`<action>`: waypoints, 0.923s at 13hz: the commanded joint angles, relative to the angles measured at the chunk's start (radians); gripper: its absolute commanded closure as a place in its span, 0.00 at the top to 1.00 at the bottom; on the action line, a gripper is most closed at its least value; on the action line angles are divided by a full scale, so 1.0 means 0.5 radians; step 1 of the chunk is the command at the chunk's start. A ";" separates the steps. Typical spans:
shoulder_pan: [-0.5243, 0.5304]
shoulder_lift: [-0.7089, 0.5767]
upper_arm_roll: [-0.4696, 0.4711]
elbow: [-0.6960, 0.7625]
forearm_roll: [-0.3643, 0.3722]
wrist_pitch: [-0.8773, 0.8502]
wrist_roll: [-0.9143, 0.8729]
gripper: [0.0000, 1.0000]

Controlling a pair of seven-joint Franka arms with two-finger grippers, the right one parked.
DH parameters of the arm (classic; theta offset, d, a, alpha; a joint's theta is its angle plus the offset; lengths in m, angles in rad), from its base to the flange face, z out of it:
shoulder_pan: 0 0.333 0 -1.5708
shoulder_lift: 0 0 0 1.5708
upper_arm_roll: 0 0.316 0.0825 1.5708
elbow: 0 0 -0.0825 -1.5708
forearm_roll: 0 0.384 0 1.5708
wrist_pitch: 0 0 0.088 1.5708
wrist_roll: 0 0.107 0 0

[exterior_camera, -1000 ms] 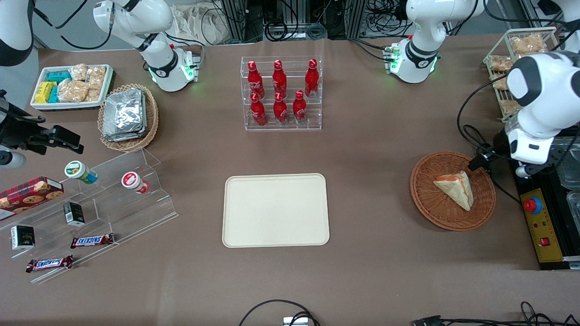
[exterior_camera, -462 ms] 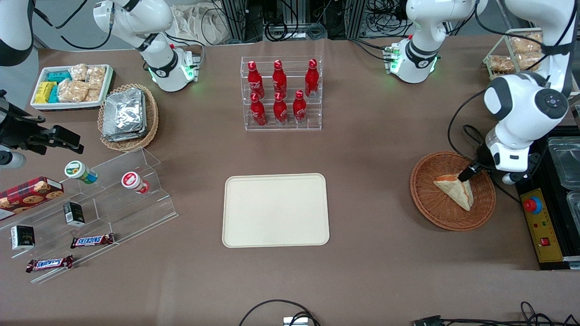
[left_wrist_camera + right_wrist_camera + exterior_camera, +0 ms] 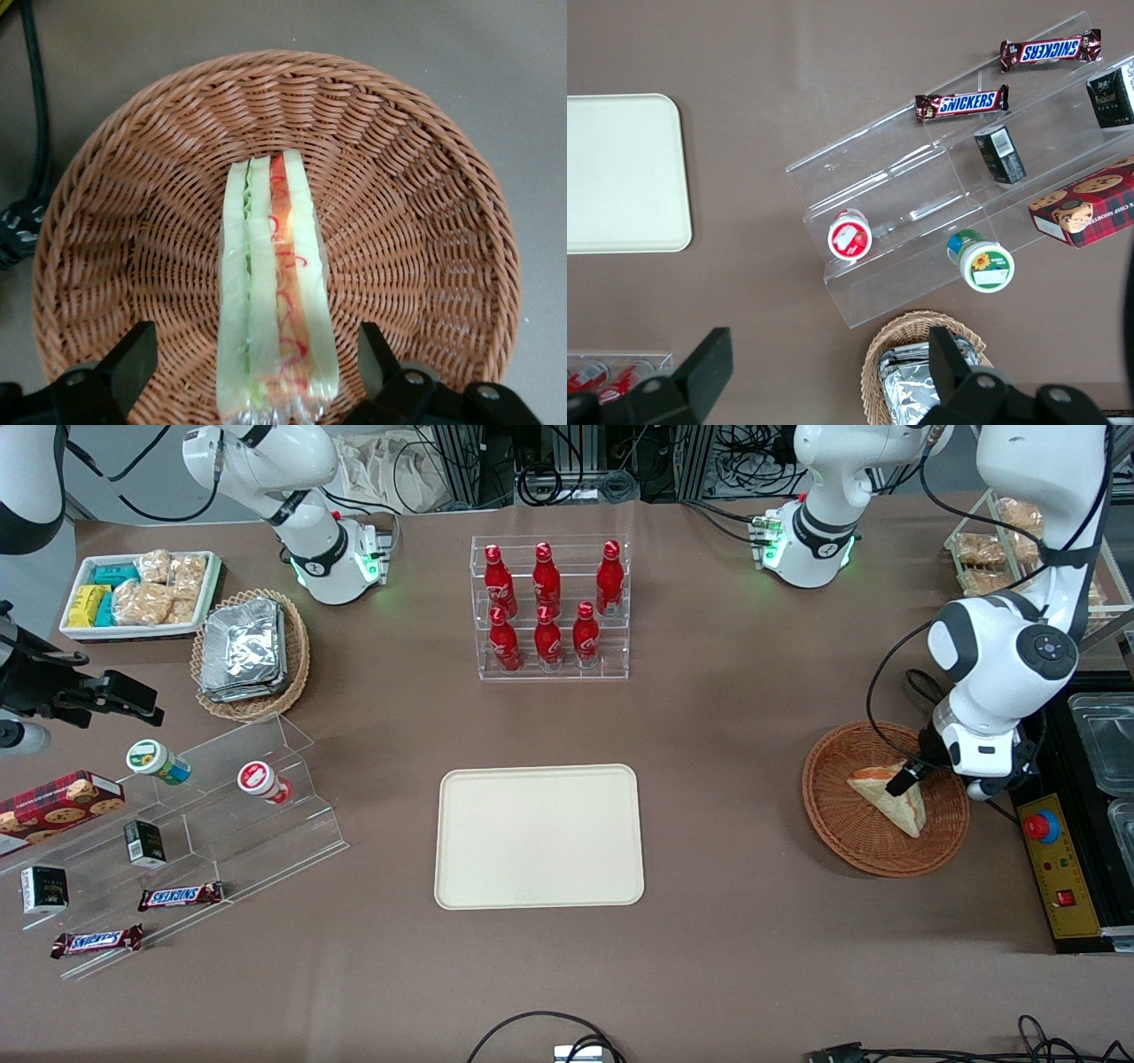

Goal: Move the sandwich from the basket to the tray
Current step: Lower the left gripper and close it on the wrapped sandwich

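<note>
Since a second ago, your left arm has come almost straight down over the basket; half a second ago it was already close, and now it sits lower and more squarely over the sandwich. Nothing else on the worktop has shifted.

Reading the front view from its left edge across: the flat cream-beige rectangular tray (image 3: 539, 836) with rounded corners lies bare in the middle of the brown worktop (image 3: 726, 717), well apart from the basket. Toward the working arm's end sits the round reddish-brown woven wicker basket (image 3: 850, 833), and in it the triangular wedge sandwich (image 3: 893, 802) of pale bread in clear wrap, lying just where it was. The gripper (image 3: 905, 778) hangs right above the sandwich's wide end, at the part of the basket farther from the front camera.

In the wrist view you can see the basket (image 3: 159, 230) filling the frame, with the sandwich (image 3: 277, 292) edge-up, green and orange-red filling showing. The gripper (image 3: 255, 372) has its dark fingers (image 3: 131, 359) spread wide, one on each flank of the wedge, neither touching it yet as far as you can see.

You are at the end of the approach, I judge: the alignment looks good for a squeeze across the bread faces. What remains is the last bit of descent, the close, the lift and the carry to the tray.
</note>
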 commanded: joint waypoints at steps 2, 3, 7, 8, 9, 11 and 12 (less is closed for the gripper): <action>-0.002 0.078 -0.006 -0.010 0.008 0.127 -0.053 1.00; -0.002 0.090 -0.006 -0.010 0.005 0.130 -0.056 0.98; -0.005 0.142 -0.006 -0.007 0.005 0.179 -0.078 0.75; -0.008 0.145 -0.006 -0.007 0.005 0.182 -0.078 0.62; -0.014 0.145 -0.006 -0.007 0.005 0.183 -0.078 0.45; -0.017 0.142 -0.009 -0.001 0.005 0.183 -0.075 0.20; -0.020 0.133 -0.009 0.002 0.008 0.179 -0.072 0.17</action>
